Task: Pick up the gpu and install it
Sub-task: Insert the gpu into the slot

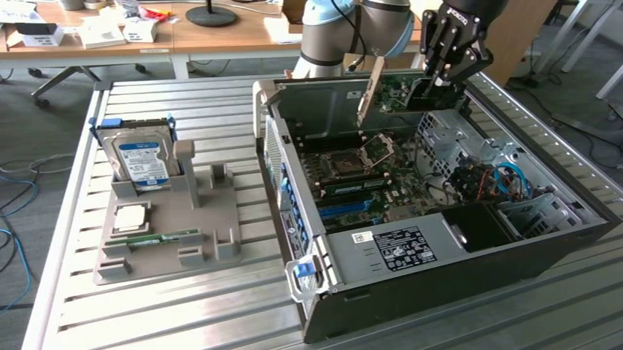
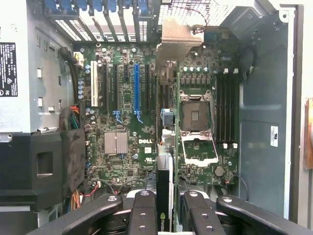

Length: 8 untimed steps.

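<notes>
Tool (image 1: 440,82) clamping gpu (image 2: 165,188) edge-on, high above motherboard (image 1: 389,186)

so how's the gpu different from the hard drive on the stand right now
Place: the gpu hangs clamped in the gripper above the open computer case; the hard drive sits in a grey holder on the table, outside the case.
Look: the gpu is a thin green card with a black cover and a metal bracket; the hard drive is a thicker silver box with a blue label.
Shared: both stand on edge.
</notes>
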{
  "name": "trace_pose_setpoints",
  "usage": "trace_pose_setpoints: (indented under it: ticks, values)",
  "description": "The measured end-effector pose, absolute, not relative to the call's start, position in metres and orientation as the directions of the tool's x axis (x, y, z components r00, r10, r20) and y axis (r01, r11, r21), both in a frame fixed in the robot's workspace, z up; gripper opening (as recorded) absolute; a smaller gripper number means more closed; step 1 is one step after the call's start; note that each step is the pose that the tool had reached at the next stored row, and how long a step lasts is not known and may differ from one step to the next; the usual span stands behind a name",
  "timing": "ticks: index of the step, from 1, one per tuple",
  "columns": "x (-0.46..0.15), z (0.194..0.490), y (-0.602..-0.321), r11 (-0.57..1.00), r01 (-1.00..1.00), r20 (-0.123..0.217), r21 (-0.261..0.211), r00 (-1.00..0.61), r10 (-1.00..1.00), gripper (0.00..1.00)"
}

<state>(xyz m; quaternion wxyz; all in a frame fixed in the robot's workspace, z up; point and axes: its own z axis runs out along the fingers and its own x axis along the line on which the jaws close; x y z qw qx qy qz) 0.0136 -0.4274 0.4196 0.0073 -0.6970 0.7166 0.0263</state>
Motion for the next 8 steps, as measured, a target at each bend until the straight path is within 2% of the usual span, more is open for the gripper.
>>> trace_pose_setpoints:
  ticks: [8]
  values:
    - [0.0113, 0.4142, -0.4274, 0.027, -0.999, -0.047, 0.027, -0.028, -0.998, 0.26]
